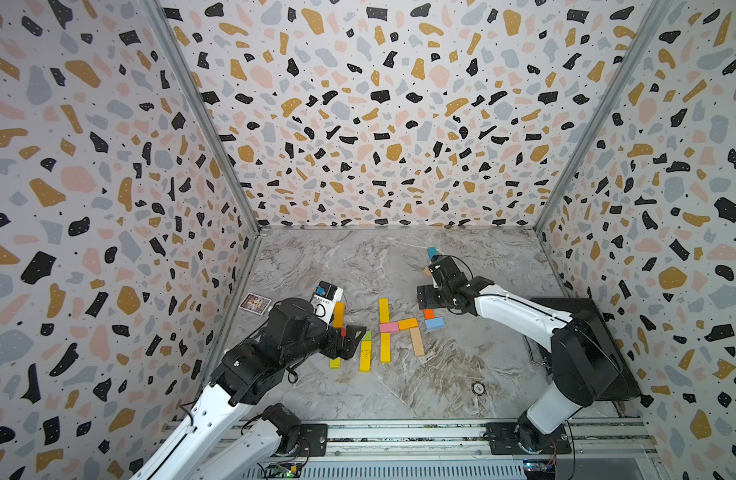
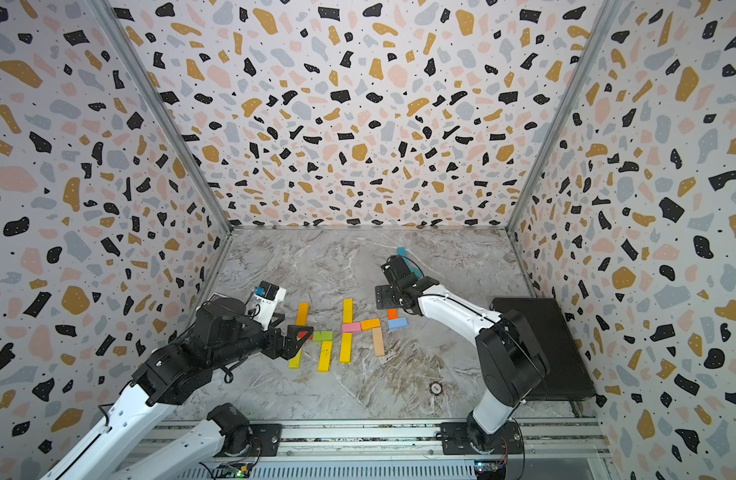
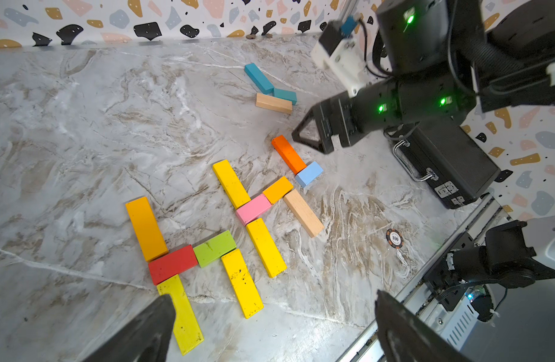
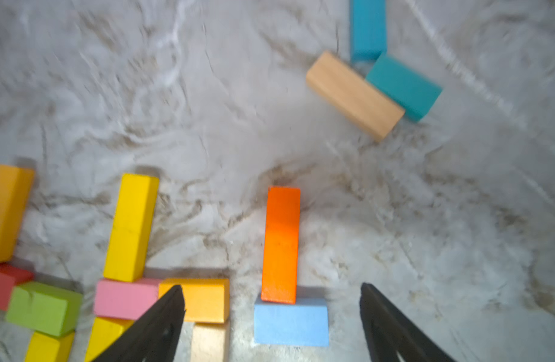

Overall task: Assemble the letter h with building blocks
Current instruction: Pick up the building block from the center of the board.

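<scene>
Building blocks lie flat on the marble table. One h is made of orange, red, green and yellow bars. Beside it a second h has yellow, pink, amber and tan bars. An orange bar ends on a light blue block. My right gripper hangs open just above that joint, holding nothing. My left gripper is open and empty over the first h.
Two teal blocks and a tan block lie toward the back wall. A black case sits at the right, a poker chip near the front, a picture card at the left wall. Patterned walls enclose three sides.
</scene>
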`<state>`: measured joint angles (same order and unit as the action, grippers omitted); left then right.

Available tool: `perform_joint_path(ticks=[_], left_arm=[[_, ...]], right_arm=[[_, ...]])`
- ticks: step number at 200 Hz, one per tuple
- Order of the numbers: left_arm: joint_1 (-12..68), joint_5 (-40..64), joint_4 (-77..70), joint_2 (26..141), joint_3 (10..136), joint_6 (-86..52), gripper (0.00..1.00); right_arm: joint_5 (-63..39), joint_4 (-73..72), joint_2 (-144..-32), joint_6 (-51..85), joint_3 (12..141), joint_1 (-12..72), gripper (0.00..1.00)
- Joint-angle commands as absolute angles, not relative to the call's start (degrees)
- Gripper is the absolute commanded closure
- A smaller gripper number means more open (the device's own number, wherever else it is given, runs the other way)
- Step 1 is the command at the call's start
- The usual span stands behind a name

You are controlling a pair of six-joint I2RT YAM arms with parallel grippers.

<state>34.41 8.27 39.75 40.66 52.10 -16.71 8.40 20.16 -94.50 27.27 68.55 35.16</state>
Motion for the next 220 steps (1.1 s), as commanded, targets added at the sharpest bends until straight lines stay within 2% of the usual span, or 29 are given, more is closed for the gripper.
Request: perform_joint_path(ticks=[1,26,73,122,169,188,220], left_arm=[[34.00,9.25,37.20,40.25,51.33,-16.98,0.01],[33.97,9.45,37.18,39.90,51.15,-17.18,0.01],[33.98,9.69,37.18,39.28,51.07,-17.31,0.01],[33.90,10.45,36.96,39.61,51.06,-17.34,0.01],[33.92,10.54,36.91,39.80,50.93,-17.37,0.01],[33.93,10.64,37.13,39.90,51.10,-17.29,0.01],[33.91,10.02,37.00,39.77,50.93,-17.31,0.01]], right_arm=[[11.94,20.92,-95.81,27.71,72.66,33.00,0.12],[13.59,22.24,-101.61,28.73,79.52,29.11,0.13],[7.29,26.32,-116.28,28.89,94.88,22.38,0.17],[7.20,29.66,-127.42,21.86,107.86,21.62,0.19],[13.99,34.49,-130.31,24.69,110.77,21.05,0.17],[15.49,33.89,-130.27,28.93,108.38,21.00,0.13],[14.12,28.96,-129.14,34.84,103.42,20.87,0.14]])
